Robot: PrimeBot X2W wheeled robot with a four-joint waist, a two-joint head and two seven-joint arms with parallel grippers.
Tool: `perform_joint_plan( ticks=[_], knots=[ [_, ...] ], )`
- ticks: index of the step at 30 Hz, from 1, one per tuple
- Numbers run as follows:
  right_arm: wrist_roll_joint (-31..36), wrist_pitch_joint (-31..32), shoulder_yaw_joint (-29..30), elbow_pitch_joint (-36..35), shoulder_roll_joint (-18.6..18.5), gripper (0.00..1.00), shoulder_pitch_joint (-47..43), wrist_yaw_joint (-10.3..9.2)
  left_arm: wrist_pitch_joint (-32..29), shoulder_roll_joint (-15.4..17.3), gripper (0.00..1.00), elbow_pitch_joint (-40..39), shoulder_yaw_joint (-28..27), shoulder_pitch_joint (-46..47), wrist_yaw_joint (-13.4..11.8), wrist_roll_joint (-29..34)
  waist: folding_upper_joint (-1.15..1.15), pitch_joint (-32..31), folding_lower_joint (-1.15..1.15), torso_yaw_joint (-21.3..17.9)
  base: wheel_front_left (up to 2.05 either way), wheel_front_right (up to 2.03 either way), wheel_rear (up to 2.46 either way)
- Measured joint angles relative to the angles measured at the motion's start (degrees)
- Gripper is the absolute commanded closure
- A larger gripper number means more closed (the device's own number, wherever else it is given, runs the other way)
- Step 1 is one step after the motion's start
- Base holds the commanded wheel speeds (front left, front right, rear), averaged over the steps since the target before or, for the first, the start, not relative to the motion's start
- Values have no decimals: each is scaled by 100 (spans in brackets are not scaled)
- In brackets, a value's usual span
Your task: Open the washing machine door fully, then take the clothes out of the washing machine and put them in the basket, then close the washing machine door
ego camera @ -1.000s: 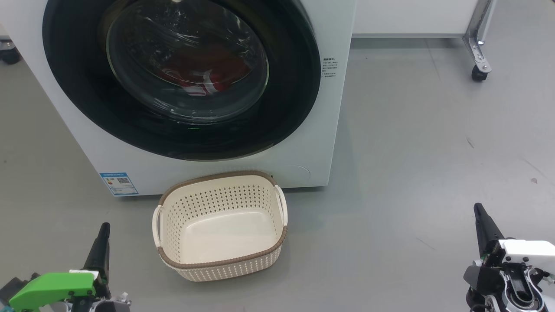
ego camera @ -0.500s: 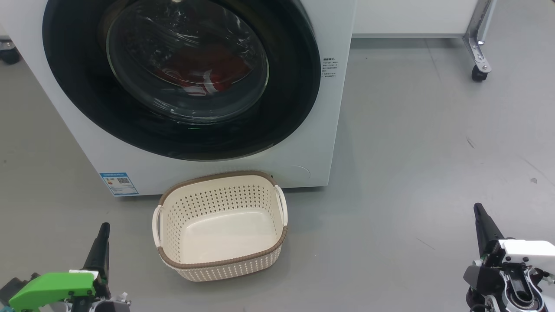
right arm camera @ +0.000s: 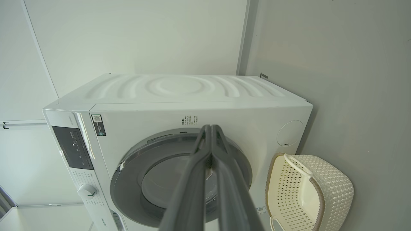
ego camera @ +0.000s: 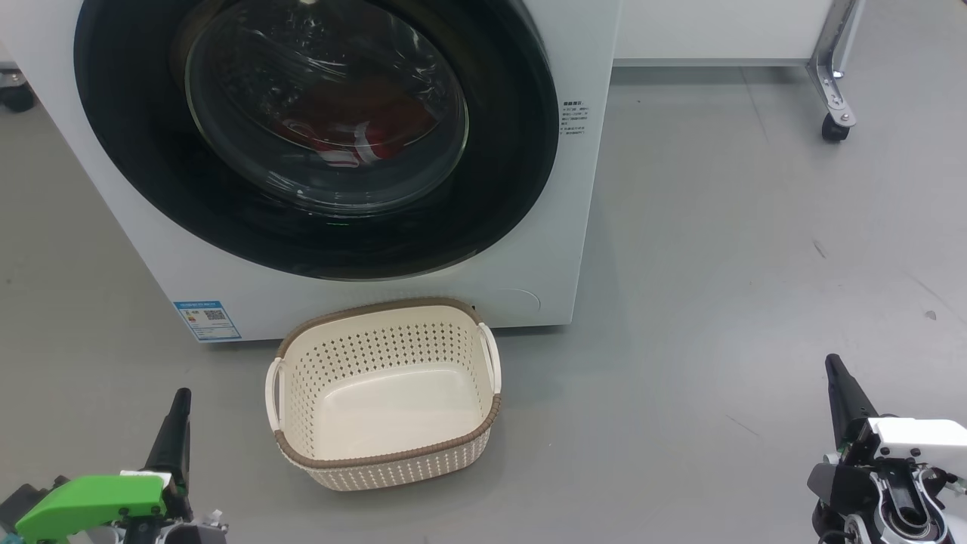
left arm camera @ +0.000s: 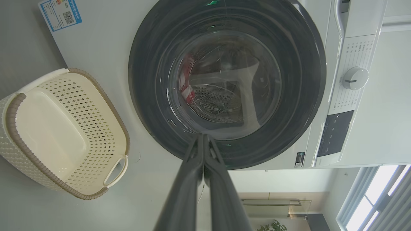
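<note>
The white washing machine [ego camera: 529, 249] stands ahead with its round black-rimmed door [ego camera: 498, 189] shut against the front. Through the glass I see red clothes [ego camera: 355, 128] with white trim lying in the drum. A cream basket [ego camera: 385, 453] with a brown rim sits empty on the floor just before the machine. My left gripper [ego camera: 180, 400] is at the lower left, shut and holding nothing, well short of the basket. My right gripper [ego camera: 835, 370] is at the lower right, also shut and empty. The left wrist view shows the door [left arm camera: 144, 96], clothes [left arm camera: 186, 83] and basket [left arm camera: 64, 189].
A metal frame leg with a caster wheel [ego camera: 833, 128] stands at the far right behind the machine. Another dark wheel [ego camera: 15, 94] sits at the far left. Grey floor [ego camera: 718, 264] stretches to the right of the machine. The control dial [left arm camera: 354, 78] is on the machine's top panel.
</note>
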State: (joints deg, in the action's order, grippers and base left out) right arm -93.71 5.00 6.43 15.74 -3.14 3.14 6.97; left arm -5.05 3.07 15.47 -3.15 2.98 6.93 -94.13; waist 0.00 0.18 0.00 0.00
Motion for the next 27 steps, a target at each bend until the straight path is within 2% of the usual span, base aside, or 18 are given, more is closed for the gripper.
perform_joint_plan(
  ticks=[27],
  knots=[
    [1, 30, 7, 0, 8, 100, 0, 0, -1, -9, 100, 0, -8, 0, 0, 0, 0, 0, 0, 0, 0, 0, 0]
  ],
)
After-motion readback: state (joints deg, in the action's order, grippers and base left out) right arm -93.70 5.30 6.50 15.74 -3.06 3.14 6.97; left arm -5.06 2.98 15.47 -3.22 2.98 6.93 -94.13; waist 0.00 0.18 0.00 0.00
